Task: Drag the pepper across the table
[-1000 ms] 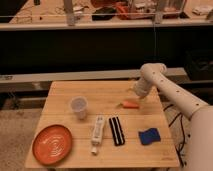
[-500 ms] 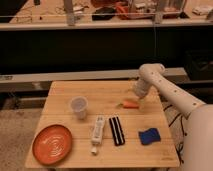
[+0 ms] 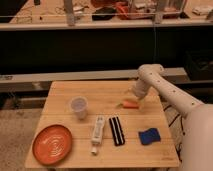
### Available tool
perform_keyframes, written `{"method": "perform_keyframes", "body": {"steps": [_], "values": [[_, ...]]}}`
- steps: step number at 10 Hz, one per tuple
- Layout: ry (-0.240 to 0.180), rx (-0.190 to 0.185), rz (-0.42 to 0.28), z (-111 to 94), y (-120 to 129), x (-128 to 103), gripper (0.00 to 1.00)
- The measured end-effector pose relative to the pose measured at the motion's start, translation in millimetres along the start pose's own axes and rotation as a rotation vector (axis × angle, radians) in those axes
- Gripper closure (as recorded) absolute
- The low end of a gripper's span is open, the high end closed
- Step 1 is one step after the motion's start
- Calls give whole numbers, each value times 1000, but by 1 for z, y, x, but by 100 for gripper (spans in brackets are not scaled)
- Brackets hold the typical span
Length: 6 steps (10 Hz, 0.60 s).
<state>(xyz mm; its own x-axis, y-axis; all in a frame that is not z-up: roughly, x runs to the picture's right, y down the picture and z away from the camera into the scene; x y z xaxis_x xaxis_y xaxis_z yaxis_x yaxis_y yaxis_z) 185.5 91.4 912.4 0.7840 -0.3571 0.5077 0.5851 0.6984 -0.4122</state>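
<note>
Currently the gripper (image 3: 134,96) is sitting directly over the pepper (image 3: 131,104), in the far right part of the table (image 3: 65,92), with the arm reaching in from the right edge. The gripper is open; whether it is actually contacting the pepper cannot be told from this angle. The pepper is lying flat, running parallel to the far edge with its green stem pointing left. It is lying well in from both the far and right edges.

Compared with one second ago, the gripper is sitting slightly lower and closer to the pepper, while the pepper is occupying the same spot. On that evidence, the approach is finishing and the drag is not yet starting.

The cup (image 3: 78,107) is standing left of the pepper. The remote (image 3: 97,131) and the black bar (image 3: 116,131) are lying side by side toward the near edge. The blue cloth (image 3: 148,136) is lying near the near right corner, and the plate (image 3: 52,144) at the near left corner. A drag straight toward the left edge is likely heading into the cup.
</note>
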Motion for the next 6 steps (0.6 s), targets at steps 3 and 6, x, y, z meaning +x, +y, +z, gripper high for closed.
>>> {"method": "perform_keyframes", "body": {"steps": [3,6], "values": [[3,-12,-17,4,1,-5,20],[7,-21,-25,7,3,-4,20]]}}
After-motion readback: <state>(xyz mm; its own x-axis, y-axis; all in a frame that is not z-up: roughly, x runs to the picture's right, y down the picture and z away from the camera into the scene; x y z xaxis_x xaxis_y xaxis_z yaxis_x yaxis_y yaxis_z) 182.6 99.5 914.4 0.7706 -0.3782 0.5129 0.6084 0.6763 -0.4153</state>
